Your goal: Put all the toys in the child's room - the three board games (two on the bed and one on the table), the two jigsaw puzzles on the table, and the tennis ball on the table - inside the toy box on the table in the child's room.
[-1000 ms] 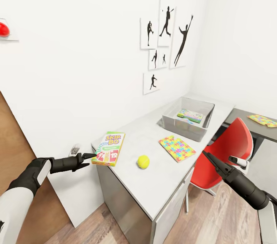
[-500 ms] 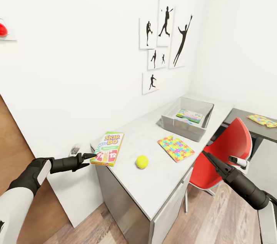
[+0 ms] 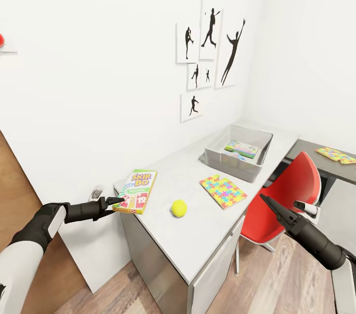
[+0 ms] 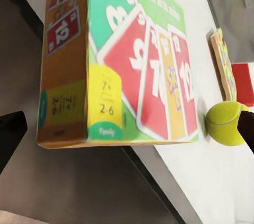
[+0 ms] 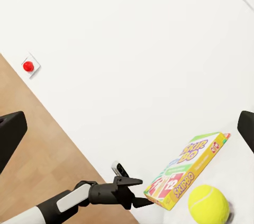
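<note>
The SKIP-BO board game (image 3: 135, 190) lies on the table (image 3: 198, 235) at its near left corner, one end overhanging the edge. My left gripper (image 3: 117, 203) is open with that end (image 4: 132, 75) between its fingers, which stand apart from the box. The tennis ball (image 3: 178, 208) rests just right of it, then a jigsaw puzzle (image 3: 223, 191). Farther back stands the grey toy box (image 3: 217, 158) with a green-edged board game (image 3: 241, 148) inside. A second jigsaw puzzle (image 3: 337, 156) lies on the right wing of the table. My right gripper (image 3: 264, 200) is open and empty, in the air near the chair.
A red chair (image 3: 289, 190) is tucked against the desk's front, just beyond my right arm. White walls with black sports pictures (image 3: 210, 52) close the desk's far sides. A red wall button (image 3: 1, 40) sits high at the left. Wood-plank floor (image 3: 277, 279) lies below.
The whole picture has shifted slightly left, so the camera moved. Both arms keep their pose. The left fingertips now lie a little further over the SKIP-BO box's end.
</note>
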